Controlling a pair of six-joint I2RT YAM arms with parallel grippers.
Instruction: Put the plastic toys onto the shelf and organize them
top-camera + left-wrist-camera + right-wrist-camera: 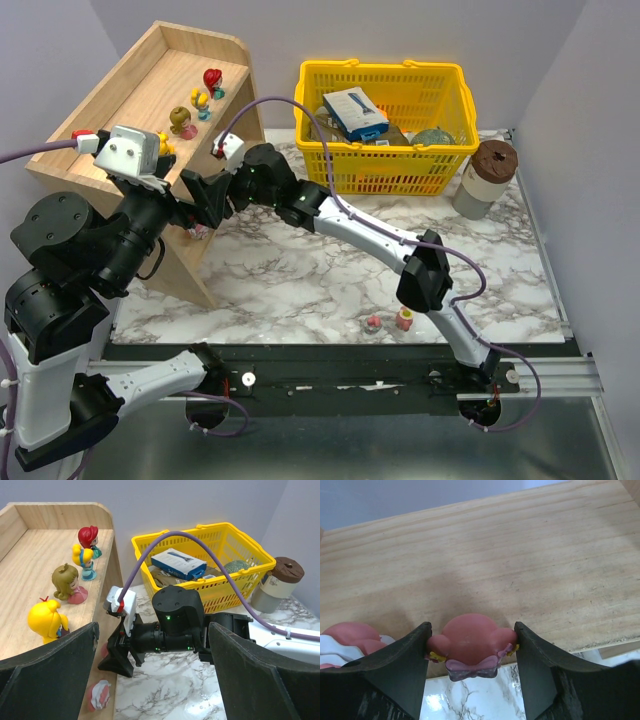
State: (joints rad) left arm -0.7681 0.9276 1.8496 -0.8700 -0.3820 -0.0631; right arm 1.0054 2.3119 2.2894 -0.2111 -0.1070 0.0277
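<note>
The right gripper [472, 630] is clamped on a pink figurine [470, 645] with round ears and a dark bow, at the edge of the wooden shelf [495, 555]; its face is hidden. The left gripper [152, 627] hangs wide open and holds nothing. A row of four toys [67, 582] stands on the upper tier. The yellow basket [235, 592] holds a blue box [179, 563] and packets that are hard to make out. Two small toys [405, 319] lie on the marble table [300, 270].
</note>
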